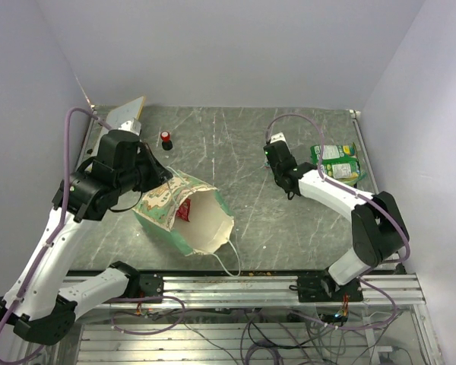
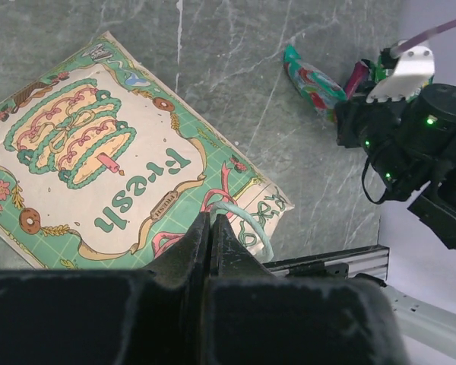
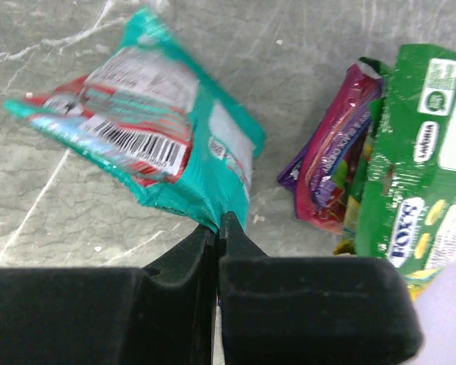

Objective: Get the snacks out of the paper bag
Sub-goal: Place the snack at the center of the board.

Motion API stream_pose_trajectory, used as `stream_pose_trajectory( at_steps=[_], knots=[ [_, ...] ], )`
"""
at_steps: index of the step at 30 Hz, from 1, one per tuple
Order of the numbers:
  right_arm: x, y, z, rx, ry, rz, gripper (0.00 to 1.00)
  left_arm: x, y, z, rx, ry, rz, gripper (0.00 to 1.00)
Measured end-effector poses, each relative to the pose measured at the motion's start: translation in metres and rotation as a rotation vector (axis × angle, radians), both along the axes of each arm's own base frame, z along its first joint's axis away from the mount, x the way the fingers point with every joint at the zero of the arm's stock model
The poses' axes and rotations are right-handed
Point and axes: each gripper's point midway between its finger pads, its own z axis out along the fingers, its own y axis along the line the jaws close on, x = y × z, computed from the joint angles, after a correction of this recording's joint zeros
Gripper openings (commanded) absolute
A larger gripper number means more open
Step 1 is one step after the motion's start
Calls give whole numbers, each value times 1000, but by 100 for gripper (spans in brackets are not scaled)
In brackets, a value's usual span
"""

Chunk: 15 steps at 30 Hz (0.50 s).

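Note:
The paper bag point(image 1: 163, 204) lies on its side on the table, its cream mouth facing the front right. A red snack packet point(image 1: 184, 210) shows inside it. My left gripper point(image 1: 161, 178) is at the bag's upper rim; in the left wrist view it point(image 2: 210, 222) is shut on the string handle point(image 2: 247, 222), above the printed bag face point(image 2: 99, 152). Off to the right of the bag, my right gripper point(image 3: 217, 225) is shut on a corner of a teal snack packet point(image 3: 159, 122), which hangs above the table point(image 2: 313, 80). Green point(image 3: 422, 152) and pink-purple point(image 3: 330, 175) snacks lie beside it.
The pile of snacks point(image 1: 336, 163) lies at the table's right edge. A small red-capped bottle point(image 1: 166, 140) stands behind the bag, and a flat white board point(image 1: 125, 114) leans in the back left corner. A metal rail point(image 1: 243, 283) runs along the front edge.

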Motion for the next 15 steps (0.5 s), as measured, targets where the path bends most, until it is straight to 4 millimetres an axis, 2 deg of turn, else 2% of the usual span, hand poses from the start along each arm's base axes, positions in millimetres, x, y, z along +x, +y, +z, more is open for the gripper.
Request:
stream_pose_trajectory(
  at_steps=[7,12,15],
  knots=[
    [-11,6,-27,68,53,-34,0,-9,-5,-8,-53,6,-18,7],
    [-22,7,-47,96,104,-53,0,-18,-15,-29,-88,64,-64,7],
    [-24,12,-53,123,124,-53,11,-25,-18,-37,-92,101,-89,7]
  ],
)
